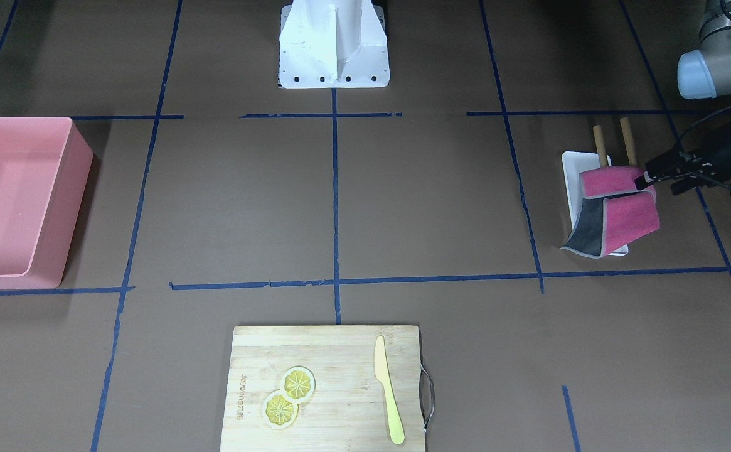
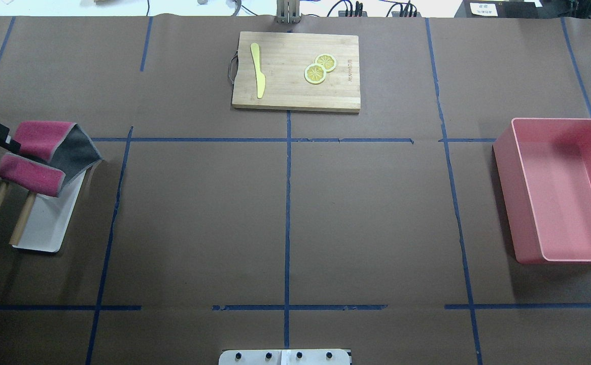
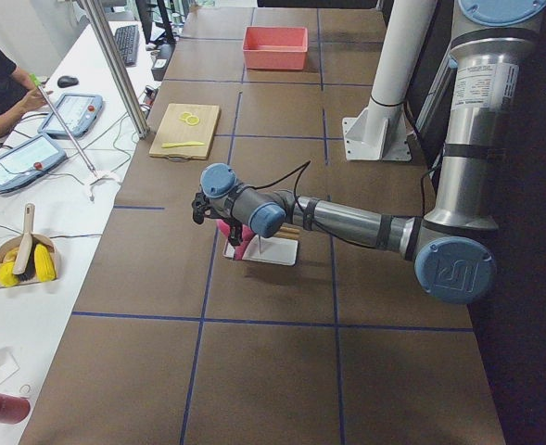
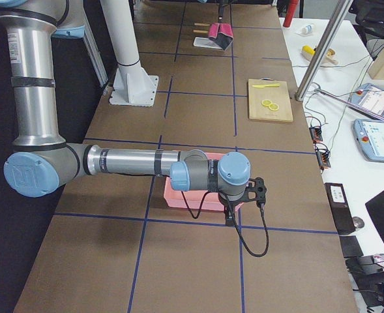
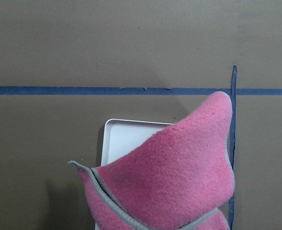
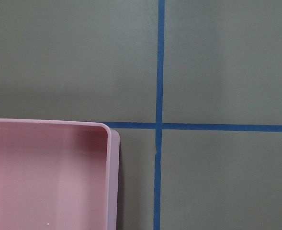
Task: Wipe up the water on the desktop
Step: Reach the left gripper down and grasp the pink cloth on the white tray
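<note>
Left fingers (image 1: 657, 166) closing on edge of pink cloth (image 1: 619, 213), not yet held, over white tray (image 2: 46, 228) at worktop's (image 1: 434, 201) left end | right fingers (image 4: 231, 217) over pink bin (image 1: 76, 207), spread or pressed together: cannot tell | progress: cloth not yet in hand, wiping not begun; no wet patch discernible on worktop, whole wipe remains

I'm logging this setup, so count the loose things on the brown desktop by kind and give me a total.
Cloth: 1
White tray: 1
Wooden rods: 2
Cutting board: 1
Yellow knife: 1
Lemon slices: 2
Pink bin: 1
Total: 9
</note>
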